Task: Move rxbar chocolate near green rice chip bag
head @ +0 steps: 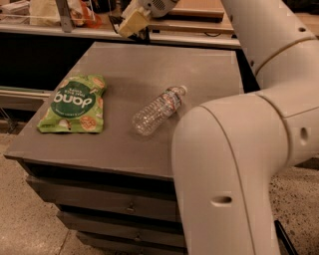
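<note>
The green rice chip bag [75,103] lies flat at the left front of the grey table [129,60], its "dang" circle facing up. My gripper [130,26] hangs above the table's far edge, left of centre, well beyond the bag. Its cream-coloured fingers are shut on a small dark flat thing, the rxbar chocolate [143,35]. Only a dark sliver of the bar shows below and beside the fingers. The bar is lifted off the table.
A clear plastic water bottle [158,109] lies on its side in the middle of the table, right of the bag. My white arm [239,164] fills the right side. A shelf with clutter [45,12] runs behind the table. Drawers sit below.
</note>
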